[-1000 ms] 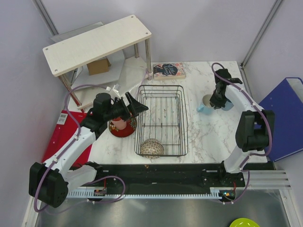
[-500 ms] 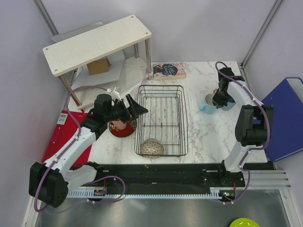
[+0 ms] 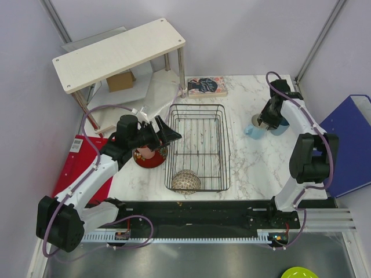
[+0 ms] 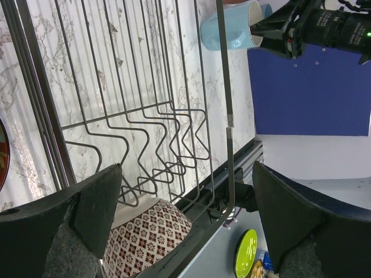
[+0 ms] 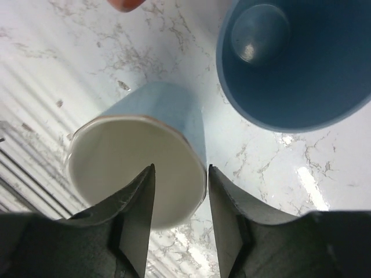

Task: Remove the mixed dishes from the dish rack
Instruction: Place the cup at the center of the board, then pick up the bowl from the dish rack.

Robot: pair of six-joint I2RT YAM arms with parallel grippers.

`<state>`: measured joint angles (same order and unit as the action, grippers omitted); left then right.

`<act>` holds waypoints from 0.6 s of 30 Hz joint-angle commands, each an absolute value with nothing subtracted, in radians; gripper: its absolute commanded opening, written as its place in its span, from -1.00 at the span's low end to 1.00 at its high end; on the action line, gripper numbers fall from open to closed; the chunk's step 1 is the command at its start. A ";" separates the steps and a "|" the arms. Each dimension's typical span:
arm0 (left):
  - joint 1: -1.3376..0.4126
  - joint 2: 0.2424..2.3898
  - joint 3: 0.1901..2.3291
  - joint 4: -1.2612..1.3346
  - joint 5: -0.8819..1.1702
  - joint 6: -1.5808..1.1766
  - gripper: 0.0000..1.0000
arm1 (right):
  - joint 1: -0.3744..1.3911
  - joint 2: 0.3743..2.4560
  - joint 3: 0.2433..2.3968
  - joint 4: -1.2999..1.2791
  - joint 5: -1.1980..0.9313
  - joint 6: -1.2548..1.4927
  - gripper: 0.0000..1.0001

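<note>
- The dish rack (image 3: 227, 150) sits mid-counter (image 3: 255, 168), its long axis running near to far. It holds the speckled beige-brown bowl (image 3: 185, 181) in its near-left corner, patterned outside showing.
- The dark red plate (image 3: 157, 161) lies flat just left of the rack, with a salmon-pink cup (image 3: 145, 153) on it (partly hidden by the left arm (image 3: 98, 174)).
- The left gripper (image 3: 166, 131) hangs over the rack's left rim, pointing right, jaws spread wide and holding nothing.
- Right of the rack, toward the far side, a cream-lined light blue mug (image 5: 139, 156) and a blue-lined light blue mug (image 5: 295, 69) stand upright, mouths up, just beside each other.
- The right gripper (image 5: 181, 168) is above the cream-lined mug, jaws narrowly apart astride its rim; contact cannot be told.
</note>
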<state>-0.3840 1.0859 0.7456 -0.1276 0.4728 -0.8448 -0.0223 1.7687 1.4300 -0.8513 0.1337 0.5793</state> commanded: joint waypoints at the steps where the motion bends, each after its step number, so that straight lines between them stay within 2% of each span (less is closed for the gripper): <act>1: -0.388 1.085 0.753 -0.123 0.482 -0.802 0.98 | -0.021 1.662 1.468 -0.839 0.101 0.587 0.00; 13: -0.397 1.086 0.807 -0.192 0.433 -0.726 0.99 | -0.005 1.344 1.373 -0.833 0.015 0.594 0.06; 18: -0.423 1.098 0.850 -0.271 0.351 -0.660 0.99 | 0.087 1.100 1.159 -0.582 -0.178 0.560 0.09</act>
